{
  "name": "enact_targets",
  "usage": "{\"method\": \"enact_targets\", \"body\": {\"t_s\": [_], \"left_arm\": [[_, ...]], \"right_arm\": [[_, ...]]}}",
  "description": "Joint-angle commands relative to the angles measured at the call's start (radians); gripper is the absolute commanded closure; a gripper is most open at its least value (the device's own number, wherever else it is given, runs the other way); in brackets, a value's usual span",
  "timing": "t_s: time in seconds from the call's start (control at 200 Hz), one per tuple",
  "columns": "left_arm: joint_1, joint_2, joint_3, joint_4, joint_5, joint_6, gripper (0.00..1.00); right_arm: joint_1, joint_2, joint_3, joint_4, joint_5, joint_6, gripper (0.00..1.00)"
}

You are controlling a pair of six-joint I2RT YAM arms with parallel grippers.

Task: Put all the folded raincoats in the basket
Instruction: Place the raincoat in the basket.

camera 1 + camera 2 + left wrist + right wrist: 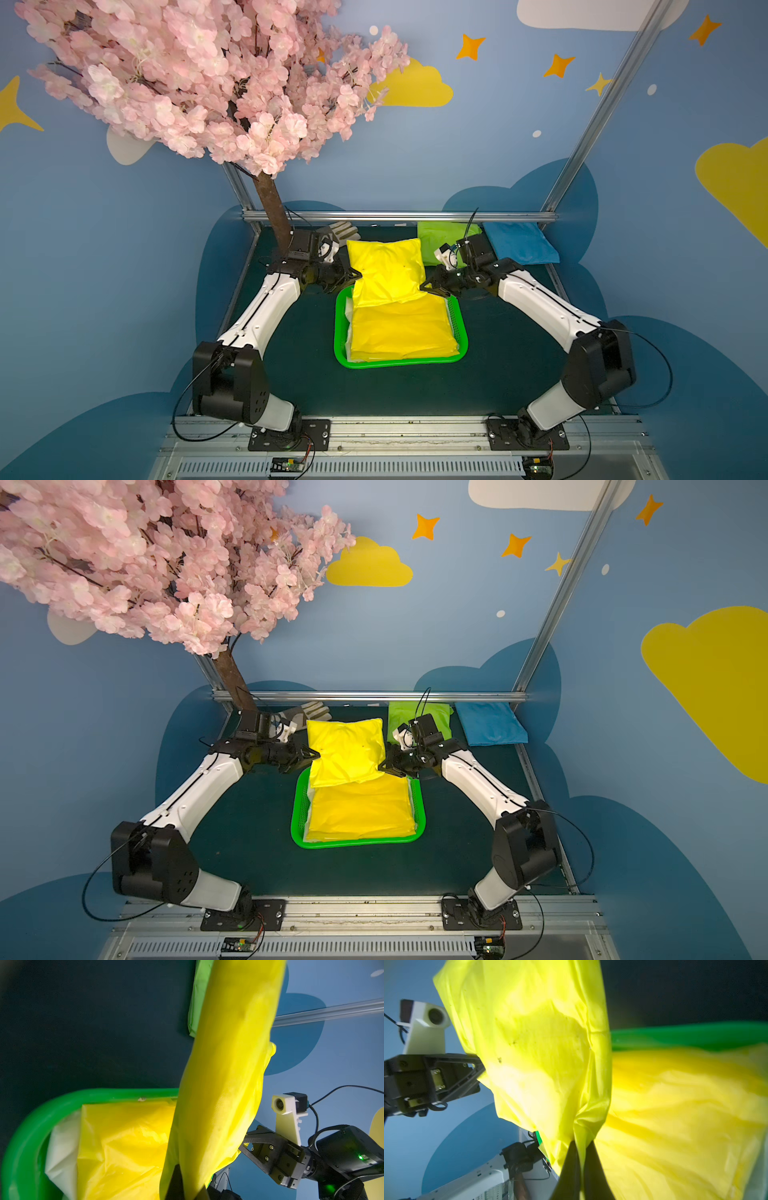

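The folded yellow plastic raincoat (386, 272) hangs tilted over the far end of the bright green mesh plastic basket (399, 364). The left end effector (355, 275) and the right end effector (424, 286) each pinch one side edge of it. Inside the basket lies a second yellow folded coat (401, 328) (a white sheet (60, 1147) shows beside it).

back | blossom tree (199, 79); glove (340, 230); green bundle (436, 232); blue bundle (519, 247)
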Motion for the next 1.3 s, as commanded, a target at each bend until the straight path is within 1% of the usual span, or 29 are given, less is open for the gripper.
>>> {"method": "enact_targets", "body": {"t_s": [0.0,0.06,0.18,0.325,0.516,0.721,0.791,0.846,0.886,0.926,0.976,1.026,1.066,1.086,1.151,1.206,1.246,1.292], "left_arm": [[-0.051,-0.025,-0.07,-0.007,-0.037,-0.004,0.98],[-0.085,-0.034,-0.12,0.006,-0.046,-0.008,0.97],[-0.138,-0.06,-0.217,0.057,-0.082,-0.029,0.98],[-0.174,-0.077,-0.279,0.073,-0.111,-0.032,0.98],[-0.18,-0.088,-0.315,0.088,-0.132,-0.034,0.97],[-0.181,-0.085,-0.337,0.098,-0.157,-0.03,0.97],[-0.181,-0.083,-0.345,0.102,-0.161,-0.029,0.91],[-0.181,-0.087,-0.355,0.107,-0.173,-0.031,0.9],[-0.181,-0.088,-0.359,0.109,-0.177,-0.03,0.86],[-0.181,-0.088,-0.36,0.103,-0.178,-0.028,0.79],[-0.182,-0.088,-0.356,0.095,-0.175,-0.022,0.68],[-0.181,-0.093,-0.347,0.075,-0.181,-0.015,0.57],[-0.181,-0.102,-0.34,0.06,-0.191,-0.009,0.52],[-0.181,-0.107,-0.336,0.047,-0.2,-0.007,0.5],[-0.179,-0.126,-0.322,0.011,-0.224,0.003,0.46],[-0.177,-0.144,-0.308,-0.017,-0.236,0.012,0.46],[-0.173,-0.155,-0.293,-0.049,-0.245,0.019,0.46],[-0.168,-0.169,-0.275,-0.088,-0.261,0.027,0.46]], "right_arm": [[0.022,-0.122,-0.129,-0.004,0.007,0.016,1.0],[0.022,-0.179,-0.211,-0.004,0.016,0.022,1.0],[0.024,-0.261,-0.326,-0.002,0.023,0.033,1.0],[0.031,-0.331,-0.429,0.016,0.029,0.055,1.0],[0.039,-0.346,-0.471,0.02,0.049,0.055,1.0],[0.042,-0.316,-0.487,0.041,0.052,0.045,1.0],[0.043,-0.304,-0.489,0.047,0.048,0.046,1.0],[0.047,-0.301,-0.49,0.055,0.043,0.048,1.0],[0.048,-0.299,-0.491,0.056,0.044,0.051,1.0],[0.05,-0.296,-0.49,0.056,0.042,0.051,1.0],[0.052,-0.298,-0.485,0.045,0.039,0.051,1.0],[0.054,-0.307,-0.484,0.033,0.043,0.05,0.89],[0.056,-0.318,-0.484,0.022,0.049,0.05,0.77],[0.057,-0.325,-0.485,0.016,0.053,0.049,0.72],[0.057,-0.346,-0.485,-0.005,0.062,0.042,0.61],[0.058,-0.358,-0.481,-0.027,0.066,0.035,0.53],[0.058,-0.368,-0.473,-0.047,0.065,0.024,0.5],[0.056,-0.379,-0.457,-0.082,0.074,0.006,0.48]]}}
